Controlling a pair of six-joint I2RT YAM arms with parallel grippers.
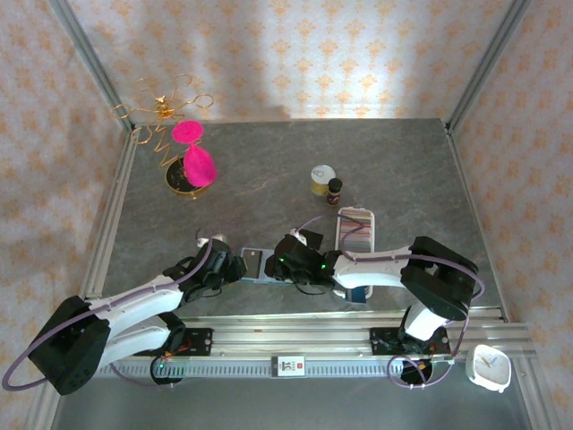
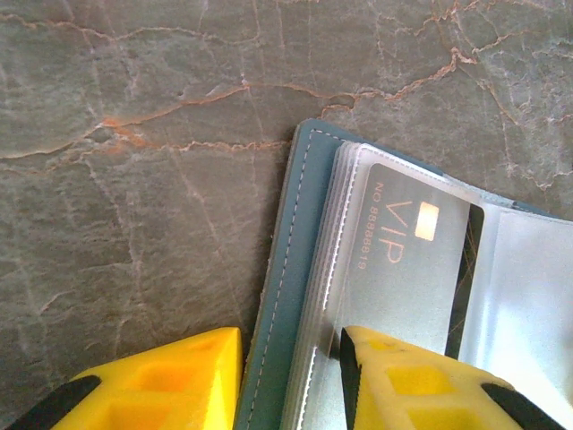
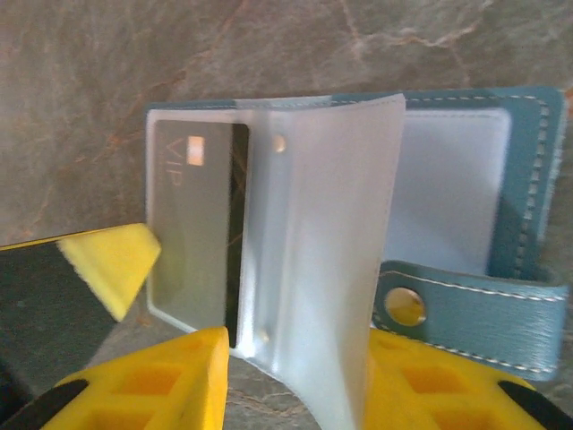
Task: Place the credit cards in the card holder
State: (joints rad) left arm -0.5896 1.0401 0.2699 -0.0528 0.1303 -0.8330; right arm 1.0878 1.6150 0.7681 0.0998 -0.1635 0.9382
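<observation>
Right wrist view has the card holder (image 3: 528, 206) lying open and face up on the counter (image 3: 89, 72), its spread length running across the picture; top external view puts it near the counter's near edge, between the two tools, and there that length seems to run left to right, though the arms cover much of it. One grey card (image 3: 192, 224) sits in the clear pocket at the left end, its long axis square to the holder's; the snap tab (image 3: 466, 305) reaches inward from the right-hand cover. More cards (image 1: 355, 237) lie in the white tray (image 1: 355, 211) just beyond the right arm.

Right tool (image 3: 295, 358) is part open with a clear plastic leaf (image 3: 322, 224) standing up between its jaws; whether it truly pinches the leaf I cannot tell. Left tool (image 2: 288, 358) is also part open, straddling the cover's stitched edge, one finger (image 2: 152, 385) over bare counter and the other on the sleeves; a firm grip cannot be confirmed.

Likely troubles, as I judge them: the springy leaf could slip free and flop over the open pocket; the light holder could skate on the smooth stone if the left tool lets go; the tab might foul a card bound for the right half; the tools work very close and could knock together.
</observation>
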